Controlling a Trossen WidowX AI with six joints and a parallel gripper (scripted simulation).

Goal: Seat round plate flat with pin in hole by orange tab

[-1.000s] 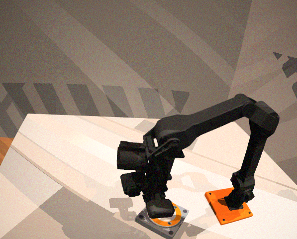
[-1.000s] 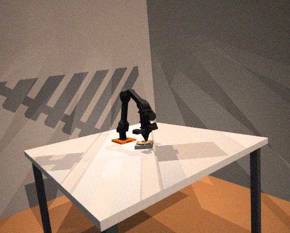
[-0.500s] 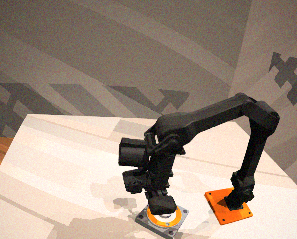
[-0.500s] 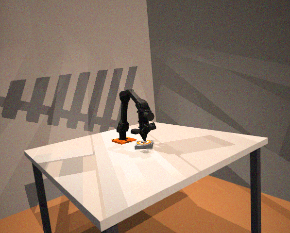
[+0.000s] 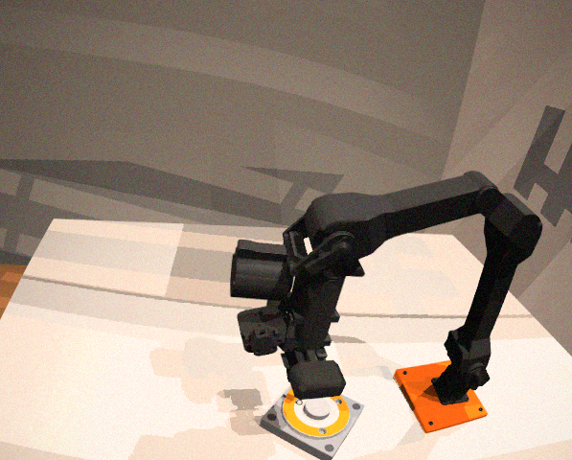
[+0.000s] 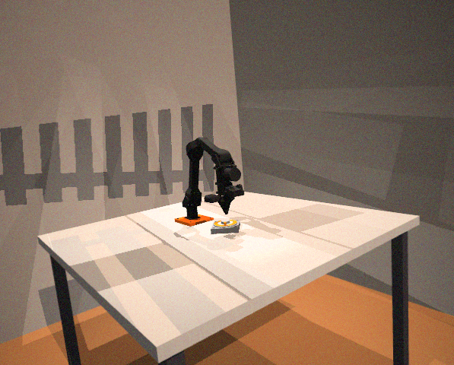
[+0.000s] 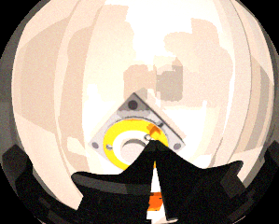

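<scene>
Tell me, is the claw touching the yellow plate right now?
No, in the exterior view the shut claw hangs above the yellow plate with a visible gap.

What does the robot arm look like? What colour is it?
The robot arm is matte black all over, built from chunky, rounded links with fat round joints. It grows out of a flat orange square base plate dotted with small dark screws. Its black gripper ends in blocky fingers that taper to a point. No cables or markings show.

White table [image 6: 305, 239], grey base [image 5: 276, 425], orange mount plate [image 5: 420, 396] nr it
</scene>
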